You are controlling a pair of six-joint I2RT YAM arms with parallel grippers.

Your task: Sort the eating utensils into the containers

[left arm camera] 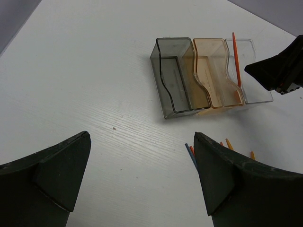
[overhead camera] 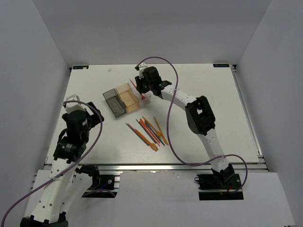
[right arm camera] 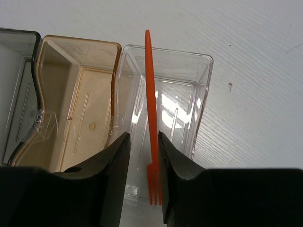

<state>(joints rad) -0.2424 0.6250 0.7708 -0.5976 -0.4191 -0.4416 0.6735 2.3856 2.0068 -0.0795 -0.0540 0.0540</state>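
Left gripper (left arm camera: pixel 142 165): nearest to the bases, on the left side. Its fingers are wide apart and carry nothing. It hangs above the bare table (overhead camera: pixel 213 104), probably waiting so that it does not disturb the other arm.
Loose utensils (overhead camera: pixel 149 131): they lie flat in a loose fan near the middle of the table, well apart from both grippers and not yet sorted. I count about eight, mostly orange, some blue and some red. They overlap, so the number is not sure.
Containers (overhead camera: pixel 124 99): three joined in a row, one grey bin (left arm camera: pixel 158 94), one amber bin (right arm camera: pixel 116 80) and one clear bin (right arm camera: pixel 206 94).
Right gripper (right arm camera: pixel 142 139): farthest, directly above the clear bin, with a narrow gap between the jaws.
Orange fork (right arm camera: pixel 151 118): one piece. It passes between those jaws, prongs toward the wrist, over the clear bin, and its far tip goes beyond the rim. I cannot tell if it is pressed or already free. This looks like the placing step.
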